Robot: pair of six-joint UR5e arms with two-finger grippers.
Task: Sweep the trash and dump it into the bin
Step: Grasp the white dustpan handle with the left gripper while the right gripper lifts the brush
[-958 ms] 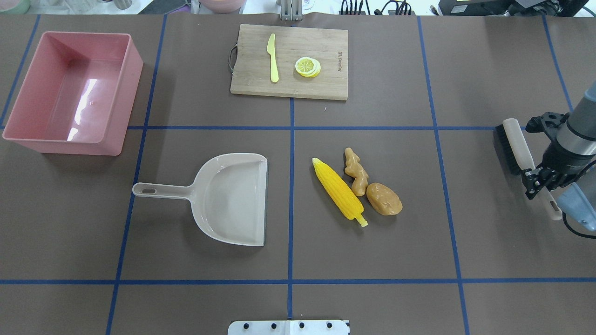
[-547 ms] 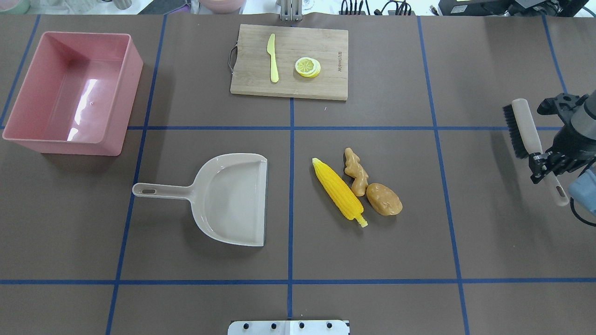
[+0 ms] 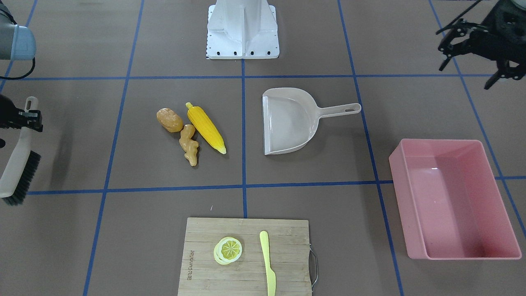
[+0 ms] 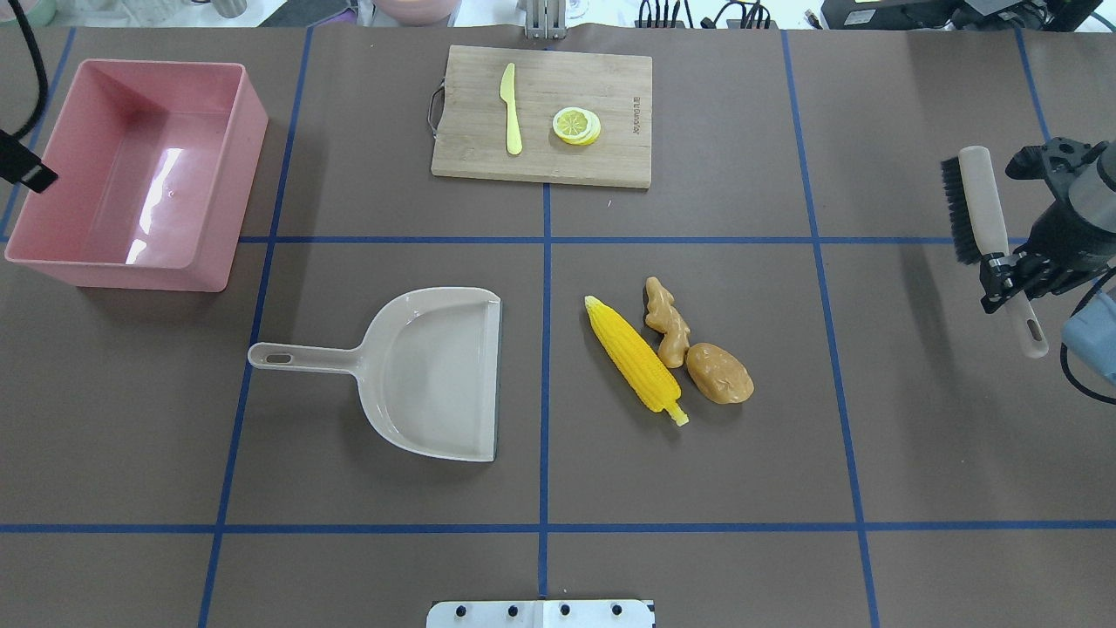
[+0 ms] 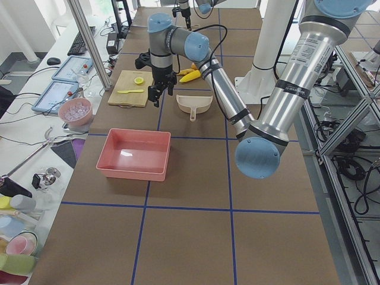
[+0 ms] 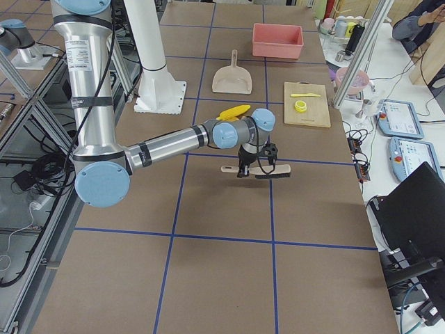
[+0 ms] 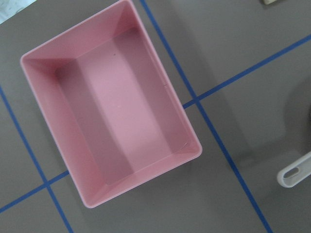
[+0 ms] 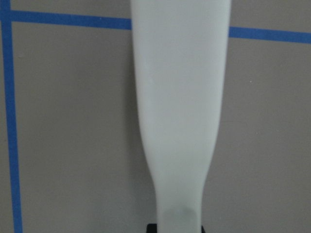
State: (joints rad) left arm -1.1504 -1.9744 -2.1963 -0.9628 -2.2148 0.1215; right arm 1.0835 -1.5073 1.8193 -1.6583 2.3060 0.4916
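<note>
Between the jaws of the right gripper (image 4: 1004, 281), closed tight on its pale handle, a hand brush (image 4: 978, 202) hangs above the table (image 4: 915, 436) with its black bristles turned toward the middle; the right wrist view shows only that handle running out from the jaws over a blue tape line. Well off from those jaws, on the bristle side, the trash lies in a tight cluster: the corn cob (image 4: 634, 359) lies slantwise, the ginger root (image 4: 668, 323) lies close along its upper half, and the potato (image 4: 719, 373) touches the ginger's lower end. Beyond the cluster, farther again from the brush, a beige dustpan (image 4: 436, 375) rests flat with its straight open lip facing the toys across a blue tape line and its handle pointing away toward the left arm's side. The left gripper (image 3: 466, 61) hovers with its jaws spread wide and nothing between them; the left wrist view shows the pink bin (image 4: 253, 166) under them and the tip of the dustpan handle at the frame's edge. That bin sits upright well apart from the trash, with the dustpan between the two. Away from both sets of jaws, at the table's far side, a wooden cutting board (image 4: 540, 161) carries a pale yellow knife (image 4: 511, 109) and stacked lemon slices (image 4: 576, 125).
</note>
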